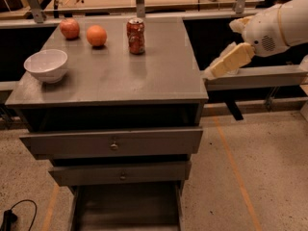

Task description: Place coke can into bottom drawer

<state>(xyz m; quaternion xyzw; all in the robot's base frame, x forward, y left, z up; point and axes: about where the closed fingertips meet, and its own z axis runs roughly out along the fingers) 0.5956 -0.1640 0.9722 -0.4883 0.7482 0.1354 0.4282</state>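
Observation:
The coke can [135, 35], red with a silver top, stands upright at the back of the grey cabinet top [144, 76], right of centre. The bottom drawer [127, 208] is pulled out at the foot of the cabinet, and what shows of its grey tray is bare. My gripper [217, 70] hangs off the cabinet's right edge above top height, to the right of the can and nearer the front, well apart from it. It holds nothing that I can see.
An orange and a red apple [96, 35] [70, 28] lie left of the can. A white bowl [46, 64] stands at the left edge. The two knobbed drawers [113, 142] [120, 173] are shut. A grey rail [260, 76] runs to the right behind my arm. A black cable [9, 218] lies on the floor at the lower left.

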